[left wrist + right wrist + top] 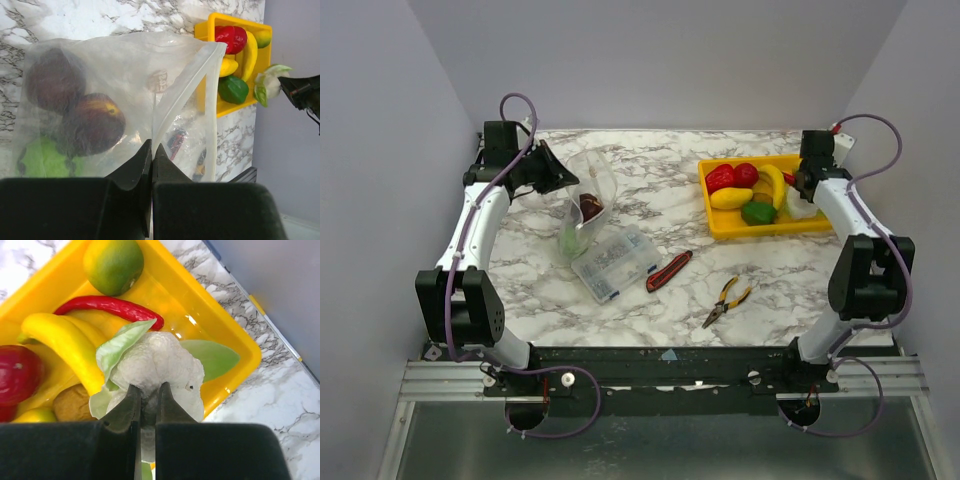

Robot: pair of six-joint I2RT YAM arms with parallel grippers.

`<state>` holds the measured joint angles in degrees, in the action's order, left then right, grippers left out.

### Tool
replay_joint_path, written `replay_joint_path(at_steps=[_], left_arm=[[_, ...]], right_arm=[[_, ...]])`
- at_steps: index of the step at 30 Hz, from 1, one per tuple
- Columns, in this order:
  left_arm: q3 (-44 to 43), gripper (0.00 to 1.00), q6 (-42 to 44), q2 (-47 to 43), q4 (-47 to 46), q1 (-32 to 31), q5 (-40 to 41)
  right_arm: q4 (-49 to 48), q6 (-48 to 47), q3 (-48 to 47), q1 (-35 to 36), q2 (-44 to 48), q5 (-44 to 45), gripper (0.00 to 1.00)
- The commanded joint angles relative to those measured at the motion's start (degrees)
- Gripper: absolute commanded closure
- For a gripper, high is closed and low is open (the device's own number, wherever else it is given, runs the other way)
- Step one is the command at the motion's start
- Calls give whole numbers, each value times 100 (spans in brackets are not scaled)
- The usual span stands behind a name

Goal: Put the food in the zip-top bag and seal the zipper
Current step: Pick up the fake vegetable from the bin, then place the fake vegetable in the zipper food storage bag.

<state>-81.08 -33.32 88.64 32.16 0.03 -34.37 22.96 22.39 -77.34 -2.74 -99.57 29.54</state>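
left gripper (152,147) jaws are pressed together on the zipper (187,80) edge of the zip-top bag (125,70), holding the mouth raised. bag long axis runs far to near on the left half of the table (660,210); the mouth faces right, toward the yellow tray (760,232). two dark maroon pieces (92,122) and a green piece (42,157) lie inside. right gripper (148,390) jaws are nearly closed on the white cauliflower (160,360), over the tray's right end, leaves pointing away from the fingers.
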Motion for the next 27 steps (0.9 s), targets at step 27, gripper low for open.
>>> replay_joint_path(at_steps=[27], left_arm=[[132, 100, -51, -164, -327, 129, -408]], right_arm=[[-6432, 4689, 470, 3305, 433, -6133, 100]])
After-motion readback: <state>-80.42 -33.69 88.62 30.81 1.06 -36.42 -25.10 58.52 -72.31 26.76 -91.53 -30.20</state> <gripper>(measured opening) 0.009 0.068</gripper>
